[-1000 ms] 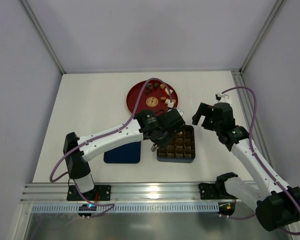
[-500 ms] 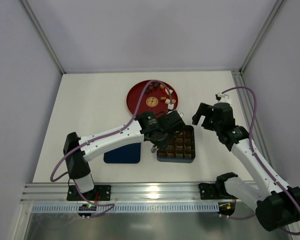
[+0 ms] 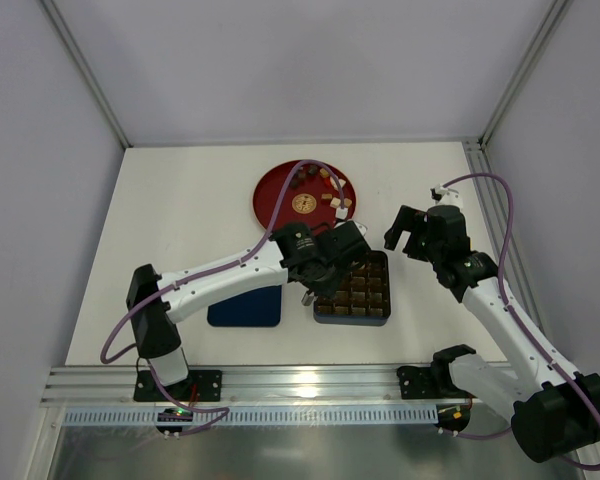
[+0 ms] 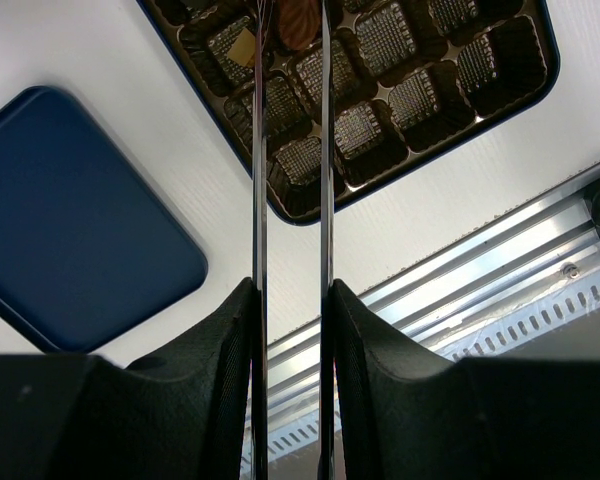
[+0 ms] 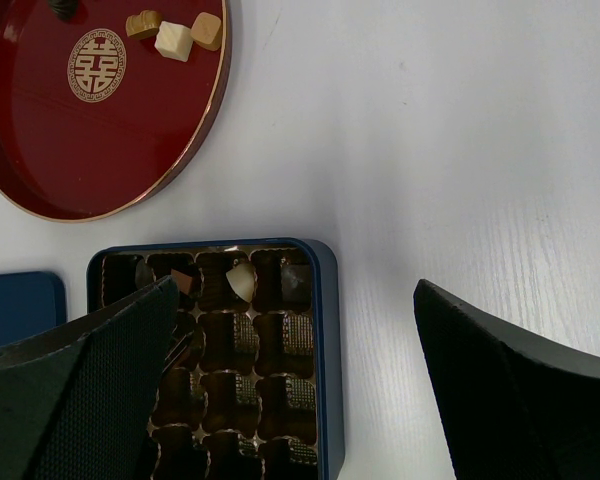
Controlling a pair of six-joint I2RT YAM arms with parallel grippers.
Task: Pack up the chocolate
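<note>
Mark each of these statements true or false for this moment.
1. The navy lid sits on the tray. False: it lies flat beside the tray, apart from it.
2. The left gripper pinches a brown chocolate above the tray. False: the chocolate lies in the tray.
3. The right gripper holds a sweet. False: it is open and empty.
4. Some loose chocolates lie on the red plate. True.

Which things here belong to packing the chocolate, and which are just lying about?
In the job: loose chocolates on red plate; packed chocolates in compartment tray.
Lying about: navy lid, flat beside the tray; aluminium rail.
</note>
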